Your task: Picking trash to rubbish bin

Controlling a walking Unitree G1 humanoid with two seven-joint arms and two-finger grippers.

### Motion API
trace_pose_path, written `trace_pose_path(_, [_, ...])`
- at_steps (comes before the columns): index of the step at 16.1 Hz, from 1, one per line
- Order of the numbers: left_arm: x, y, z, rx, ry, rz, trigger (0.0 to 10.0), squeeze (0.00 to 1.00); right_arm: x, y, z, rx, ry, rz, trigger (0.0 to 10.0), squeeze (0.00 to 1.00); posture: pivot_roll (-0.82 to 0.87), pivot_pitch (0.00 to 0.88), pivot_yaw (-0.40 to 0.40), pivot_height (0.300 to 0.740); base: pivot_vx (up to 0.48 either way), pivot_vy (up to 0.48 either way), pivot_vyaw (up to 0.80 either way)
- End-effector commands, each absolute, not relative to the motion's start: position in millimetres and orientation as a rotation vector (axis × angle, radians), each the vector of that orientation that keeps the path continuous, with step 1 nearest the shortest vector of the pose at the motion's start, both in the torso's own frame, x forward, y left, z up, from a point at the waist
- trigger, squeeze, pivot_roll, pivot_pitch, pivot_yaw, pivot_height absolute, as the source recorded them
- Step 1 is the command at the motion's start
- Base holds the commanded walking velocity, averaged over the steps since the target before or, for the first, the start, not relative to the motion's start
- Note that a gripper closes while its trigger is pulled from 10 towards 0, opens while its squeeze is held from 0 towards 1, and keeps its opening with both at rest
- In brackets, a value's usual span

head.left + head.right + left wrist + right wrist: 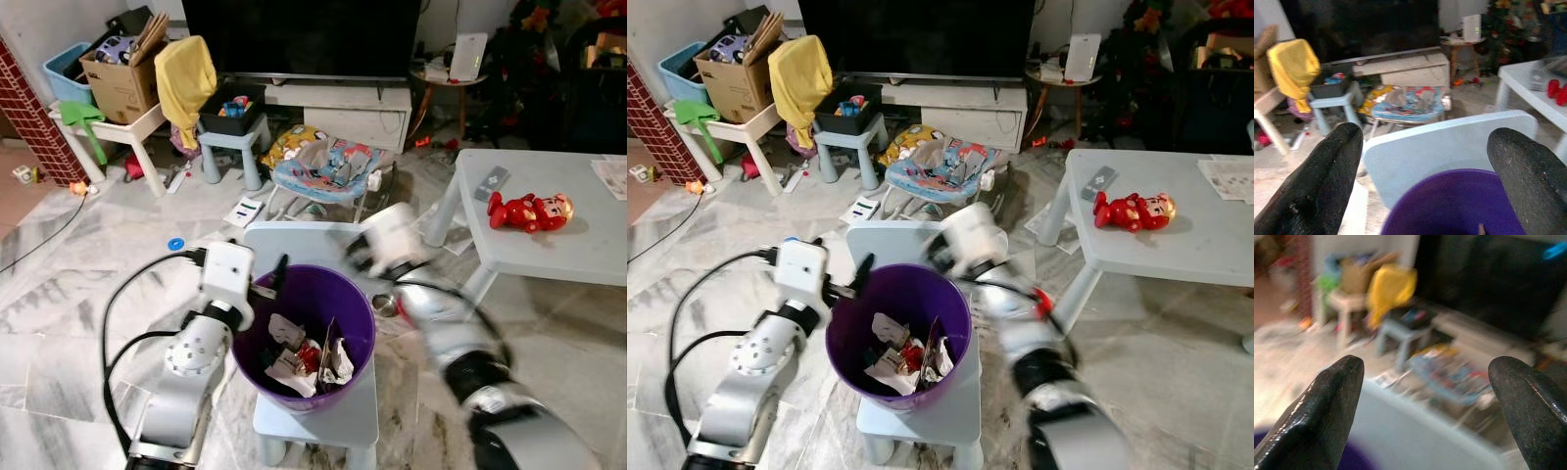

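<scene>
Trash [306,360] lies inside purple bin [361,311] on pale stool [343,421], centre foreground; left gripper [1425,147] at bin's 9 o'clock rim, fingers wide, empty; right gripper [1425,377] at 1 o'clock, blurred, wide, empty; deposit looks done, floor clutter beyond possibly left

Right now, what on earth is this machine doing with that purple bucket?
It is a robot tidying up. A purple bin stands on a small pale blue stool in front of it, with crumpled wrappers already inside. Its left gripper is at the bin's left rim, fingers open and empty. Its right gripper, blurred by motion, is open above the far side, holding nothing.
</scene>
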State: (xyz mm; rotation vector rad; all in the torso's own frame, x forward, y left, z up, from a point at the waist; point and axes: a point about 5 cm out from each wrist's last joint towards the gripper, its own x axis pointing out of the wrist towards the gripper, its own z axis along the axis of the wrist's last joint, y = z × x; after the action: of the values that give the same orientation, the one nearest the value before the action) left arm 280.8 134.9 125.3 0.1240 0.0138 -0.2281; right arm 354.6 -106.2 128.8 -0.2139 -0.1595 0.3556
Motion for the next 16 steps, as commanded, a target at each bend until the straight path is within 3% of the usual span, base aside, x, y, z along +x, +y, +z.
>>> trace_pose_path(1, [281,140,130,0.14,-0.011,-0.2,10.0,0.0,351,-120,133,-0.204,-0.184,0.284,10.0,0.0,0.05,0.011,0.017,0.74,0.0,0.0,0.0])
trace_pose_path(3, [282,148,129,0.147,-0.025,-0.134,10.0,0.0,336,-150,145,-0.231,-0.24,0.162,10.0,0.0,0.03,0.006,0.02,0.74,0.0,0.0,0.0])
trace_pose_path(8, [290,158,137,0.104,-0.065,-0.063,10.0,0.0,309,-183,156,-0.189,-0.254,0.019,10.0,0.0,-0.02,0.009,0.05,0.74,0.0,0.0,0.0])
trace_pose_path(11, [298,147,138,0.043,-0.061,-0.118,10.0,0.0,304,-185,158,-0.177,-0.215,-0.015,10.0,0.0,-0.03,0.006,0.05,0.74,0.0,0.0,0.0])
trace_pose_path(14, [299,145,139,0.02,-0.065,-0.111,10.0,0.0,306,-180,162,-0.17,-0.201,0.006,10.0,0.0,-0.03,0.009,0.037,0.74,0.0,0.0,-0.8])
trace_pose_path(16, [297,142,136,0.015,-0.061,-0.111,10.0,0.0,306,-179,163,-0.176,-0.196,0.012,10.0,0.0,-0.02,0.013,0.034,0.74,0.0,0.0,0.0])
